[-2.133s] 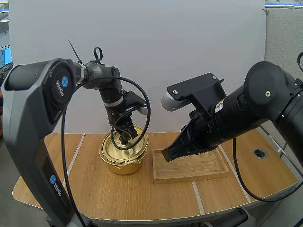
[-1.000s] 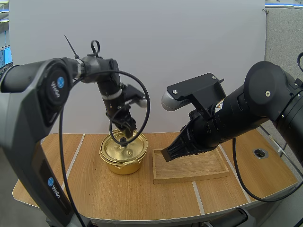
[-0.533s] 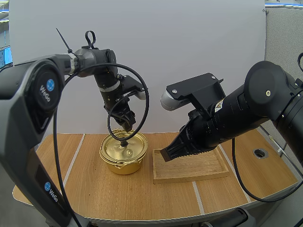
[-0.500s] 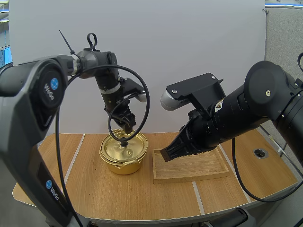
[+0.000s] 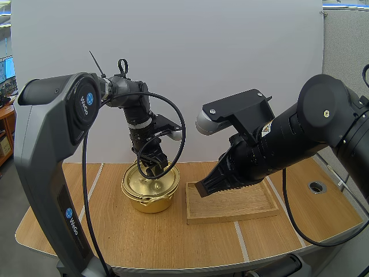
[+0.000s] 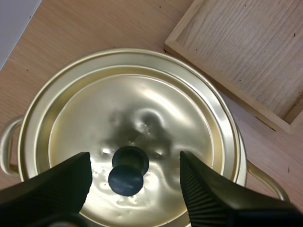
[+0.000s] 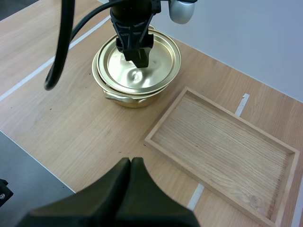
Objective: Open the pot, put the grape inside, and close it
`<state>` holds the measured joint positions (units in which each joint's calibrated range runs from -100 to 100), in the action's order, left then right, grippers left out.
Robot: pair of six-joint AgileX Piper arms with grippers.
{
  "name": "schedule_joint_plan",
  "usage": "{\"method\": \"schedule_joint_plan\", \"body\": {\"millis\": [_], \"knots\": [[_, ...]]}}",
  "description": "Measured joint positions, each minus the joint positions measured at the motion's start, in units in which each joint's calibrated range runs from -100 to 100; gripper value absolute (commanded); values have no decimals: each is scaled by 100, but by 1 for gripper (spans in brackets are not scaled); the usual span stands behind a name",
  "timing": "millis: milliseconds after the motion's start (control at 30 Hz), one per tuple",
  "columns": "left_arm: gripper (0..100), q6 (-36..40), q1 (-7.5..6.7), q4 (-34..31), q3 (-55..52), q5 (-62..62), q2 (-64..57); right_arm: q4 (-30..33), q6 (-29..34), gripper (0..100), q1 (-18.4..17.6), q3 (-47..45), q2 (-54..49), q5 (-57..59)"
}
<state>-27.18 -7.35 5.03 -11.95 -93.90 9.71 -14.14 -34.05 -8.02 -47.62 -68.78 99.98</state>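
Gold-coloured pot (image 5: pixel 151 199): on the wooden table (image 5: pixel 173 242), just left of the tray, not touching it; loop handles at the rim.
Lid (image 6: pixel 137 113): seated on the pot, closing it; shiny, lightly dented.
Knob (image 6: pixel 128 170): black, upright at the centre of the lid; between the two left fingers, touching neither.
Left gripper (image 5: pixel 151 167): pointing down, close over the lid; jaws wide apart, ribbed inner faces turned to the knob, holding nothing.
Left fingers (image 6: pixel 52 187): one on each side of the knob, a clear gap on both sides.
Right gripper (image 7: pixel 131 163): in the air above the table, before the near edge of the tray; jaws pressed together as one dark wedge, holding nothing.
Tray (image 7: pixel 222 142): pale wood, shallow, flat on the table.
Change from half a second ago: left gripper lower, down at the lid instead of well above it; lid in the same place on the pot; right arm (image 5: pixel 323 127) and tray unmoved.
Writing: "WeGo" in white beside a round blue badge, twice on the left arm (image 5: pixel 52 144); small label on the right arm, text not readable.
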Motion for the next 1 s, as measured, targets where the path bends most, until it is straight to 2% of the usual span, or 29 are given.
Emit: {"method": "schedule_joint_plan", "body": {"millis": [100,167,233,333,533,567,1000], "knots": [[86,0,8,12,0,0,14,0,0,0,0,0,0,0],[83,0,32,21,0,0,40,0,0,0,0,0,0,0],[76,0,122,25,0,72,93,0,0,0,0,0,0,0],[56,-30,196,70,0,106,117,-9,0,0,0,0,0,0],[2,-111,195,309,0,105,117,-12,0,0,0,0,0,0],[0,-123,195,358,0,105,117,-21,0,0,0,0,0,0],[0,-240,195,406,0,3,78,-21,0,0,0,0,0,0]]}}
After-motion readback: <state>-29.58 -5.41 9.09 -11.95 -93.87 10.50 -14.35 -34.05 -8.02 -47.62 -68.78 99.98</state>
